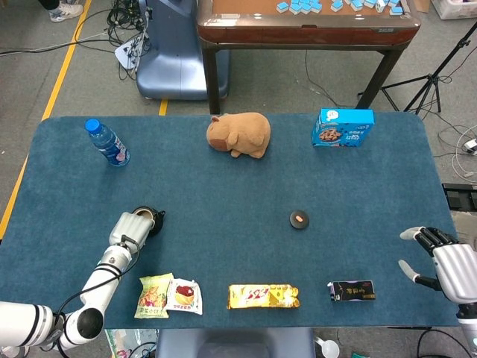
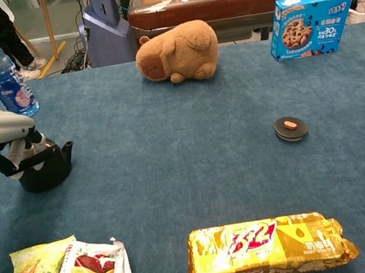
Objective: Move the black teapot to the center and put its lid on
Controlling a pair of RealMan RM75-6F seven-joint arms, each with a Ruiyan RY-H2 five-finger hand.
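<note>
A: Where does the black teapot (image 2: pixel 46 171) sit against the left robot hand (image 2: pixel 10 142)?
B: Right under it, at the surface's (image 1: pixel 223 186) left side. The robot hand comes in from the left, its fingers (image 2: pixel 28 146) curled down over the pot's open top and gripping it, spout pointing away to the right.
A: And the lid (image 2: pixel 291 128)?
B: Well apart to the right, lying flat on the surface, orange knob up.
A: The right robot hand (image 1: pixel 446 261)?
B: Far right, at the surface's edge, holding nothing, fingers spread and pointing level to the left.
</note>
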